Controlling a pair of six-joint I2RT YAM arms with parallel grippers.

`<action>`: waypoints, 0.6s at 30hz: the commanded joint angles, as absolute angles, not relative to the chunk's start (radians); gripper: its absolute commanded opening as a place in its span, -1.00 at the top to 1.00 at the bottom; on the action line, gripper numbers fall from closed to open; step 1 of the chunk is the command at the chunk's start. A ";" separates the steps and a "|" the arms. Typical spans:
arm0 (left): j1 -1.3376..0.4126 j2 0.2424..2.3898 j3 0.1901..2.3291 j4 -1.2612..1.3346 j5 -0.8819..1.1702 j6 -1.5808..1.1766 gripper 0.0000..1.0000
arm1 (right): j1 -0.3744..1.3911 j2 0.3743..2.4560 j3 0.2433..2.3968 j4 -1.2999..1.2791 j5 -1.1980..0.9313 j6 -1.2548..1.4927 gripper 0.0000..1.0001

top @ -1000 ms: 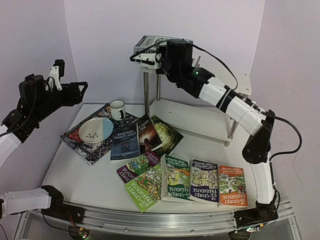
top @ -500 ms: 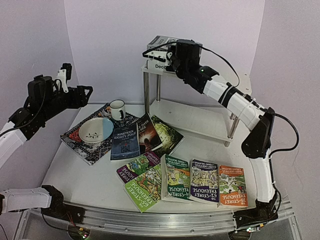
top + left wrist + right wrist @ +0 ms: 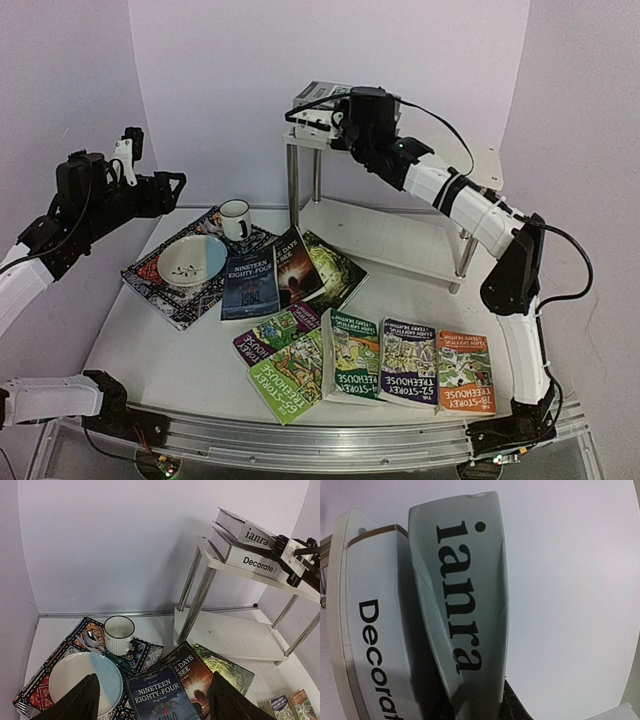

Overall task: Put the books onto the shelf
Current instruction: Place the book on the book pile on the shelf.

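The shelf (image 3: 474,166) stands at the back right, its lower board (image 3: 235,642) bare. On the left end of its top board lies a white book (image 3: 252,561) lettered "Decorate". A grey-white book (image 3: 465,595) lies slanted on top of it, with my right gripper (image 3: 475,707) shut on its end. That gripper (image 3: 345,112) reaches in from the right. Three dark novels (image 3: 250,283) fan out mid-table. Several Treehouse books (image 3: 408,362) lie along the front. My left gripper (image 3: 165,185) hangs open and empty high at the left, above the novels (image 3: 160,695).
A patterned placemat (image 3: 172,298) lies at the left and carries a pale blue bowl (image 3: 192,260), a white mug (image 3: 236,218) and a spoon (image 3: 92,641). The shelf's chrome legs (image 3: 293,185) rise just behind the novels. Purple walls close the back and sides.
My right gripper has carried the grey-white book rightward and laid it over the "Decorate" book on the shelf top. The left arm moved a little to the right and slightly down, then held still.
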State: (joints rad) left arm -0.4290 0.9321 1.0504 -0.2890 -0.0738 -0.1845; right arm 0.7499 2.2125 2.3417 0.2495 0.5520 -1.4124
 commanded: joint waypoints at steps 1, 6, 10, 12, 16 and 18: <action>-0.429 0.917 1.045 -0.270 -0.067 -0.199 -0.52 | 0.730 2.227 2.376 0.331 0.555 -1.382 0.49; -0.428 0.922 1.047 -0.270 -0.067 -0.201 -0.52 | 0.727 2.227 2.366 0.330 0.556 -1.375 0.04; -0.428 0.926 1.043 -0.270 -0.067 -0.202 -0.52 | 0.728 2.216 2.345 0.328 0.551 -1.357 -0.41; -0.429 0.925 1.042 -0.271 -0.067 -0.203 -0.52 | 0.729 2.201 2.327 0.328 0.545 -1.342 -0.55; -0.428 0.924 1.042 -0.270 -0.068 -0.206 -0.52 | 0.732 2.168 2.294 0.303 0.516 -1.302 -0.71; -0.429 0.926 1.043 -0.271 -0.066 -0.207 -0.52 | 0.732 2.156 2.300 0.253 0.495 -1.261 -0.77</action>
